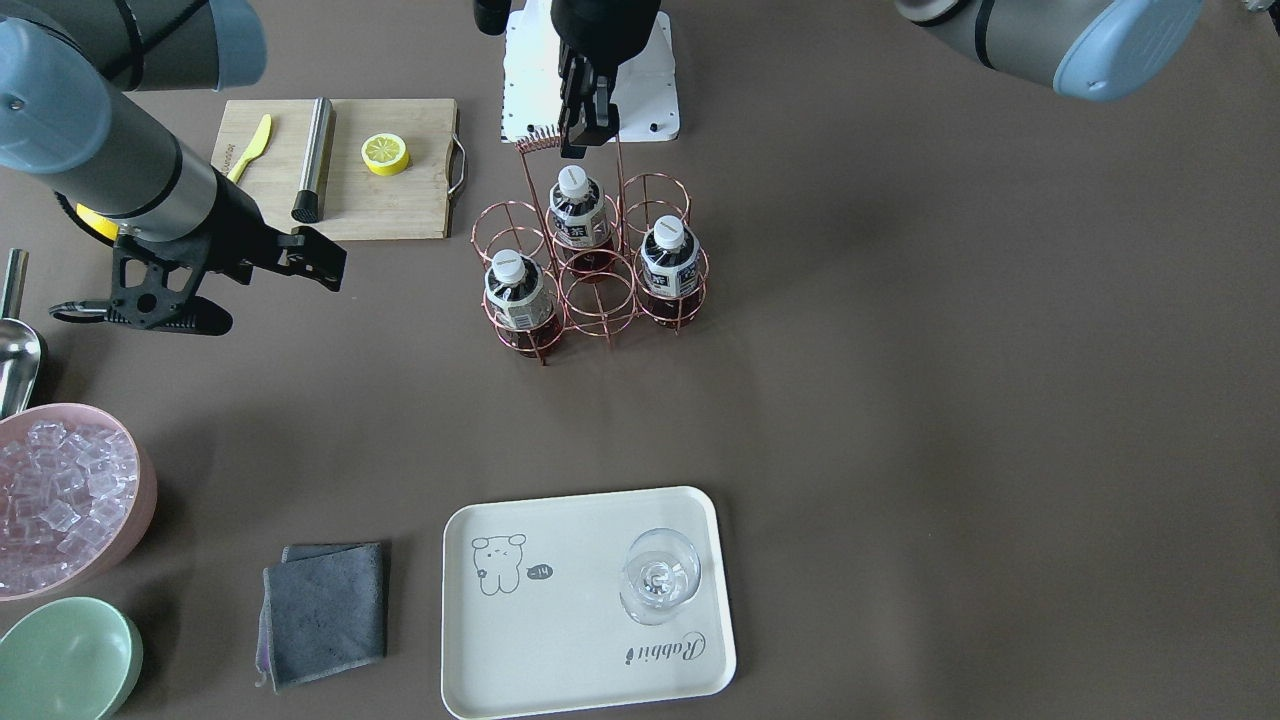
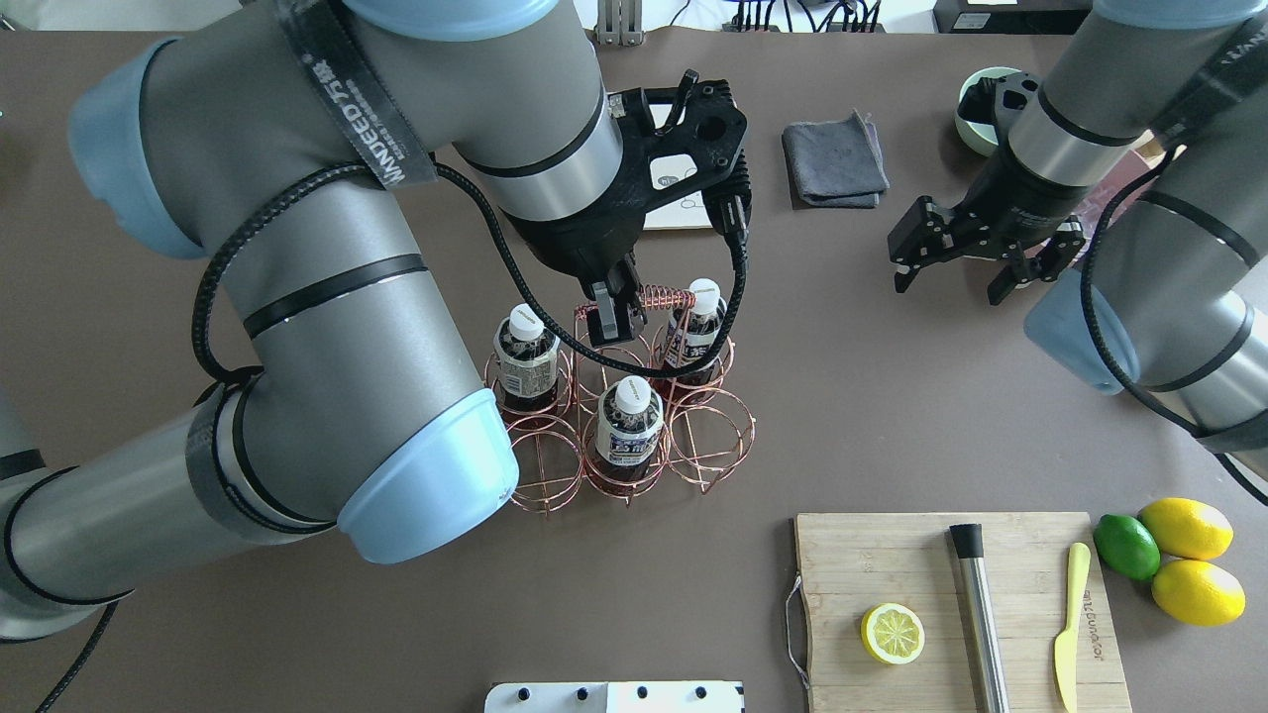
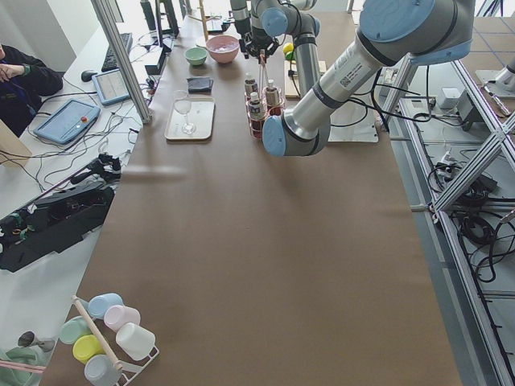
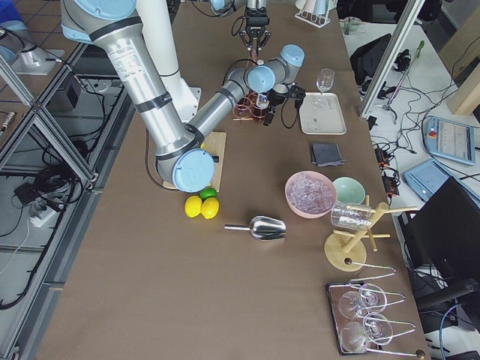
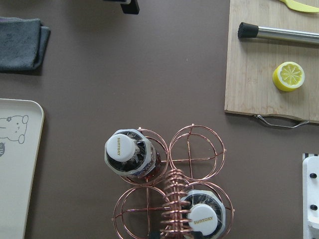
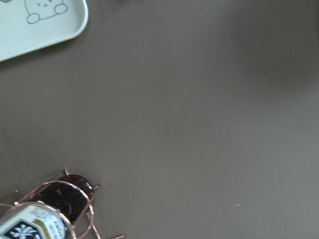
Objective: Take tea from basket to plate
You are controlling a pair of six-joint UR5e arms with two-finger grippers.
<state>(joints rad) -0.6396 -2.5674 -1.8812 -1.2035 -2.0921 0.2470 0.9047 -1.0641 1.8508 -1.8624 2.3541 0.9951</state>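
Risk: basket [image 1: 598, 292] may tip when tea [image 1: 518, 295] drags in ring | left end effector [image 1: 588, 143] seems clamped on handle [image 1: 541, 140] | right end effector [image 2: 949, 287] spread wide, empty, well apart

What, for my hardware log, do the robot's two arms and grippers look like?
The left arm and right arm are silver-grey tubes with pale blue joint caps and black bands. Black cables loop along both; a black strap with white lettering crosses the left arm. The left gripper and right gripper are black, two-fingered, on black wrist mounts.
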